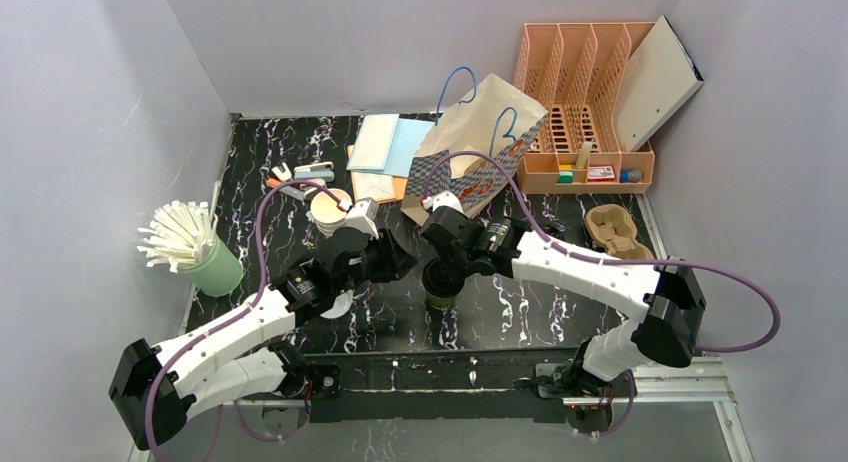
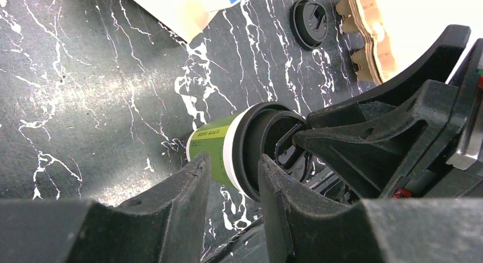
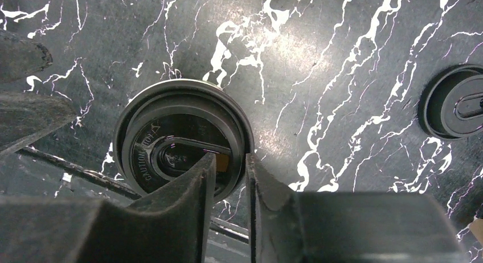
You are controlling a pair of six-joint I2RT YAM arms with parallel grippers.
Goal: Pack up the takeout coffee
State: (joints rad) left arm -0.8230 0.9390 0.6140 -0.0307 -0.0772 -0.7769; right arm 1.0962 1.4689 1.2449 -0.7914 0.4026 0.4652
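The takeout coffee (image 1: pixel 438 288) stands upright on the dark marble table near the front middle. It is a green cup (image 2: pixel 215 144) with a white rim and a black lid (image 3: pixel 171 140). My right gripper (image 1: pixel 441 258) is directly above it. In the right wrist view its jaws (image 3: pixel 230 158) are part open, around the lid's rim, with one finger over the lid top and one outside. My left gripper (image 1: pixel 386 258) is just left of the cup. Its jaws (image 2: pixel 230 167) are open and empty, with the cup a little beyond the fingertips.
A brown paper bag (image 1: pixel 478 152) with blue handles stands behind the cup. A cardboard cup carrier (image 1: pixel 615 232) lies at the right and a loose black lid (image 3: pixel 455 103) lies near it. Stacked cream cups (image 1: pixel 329 208) and a straw holder (image 1: pixel 212 267) stand at the left. A peach organizer (image 1: pixel 590 102) is at the back right.
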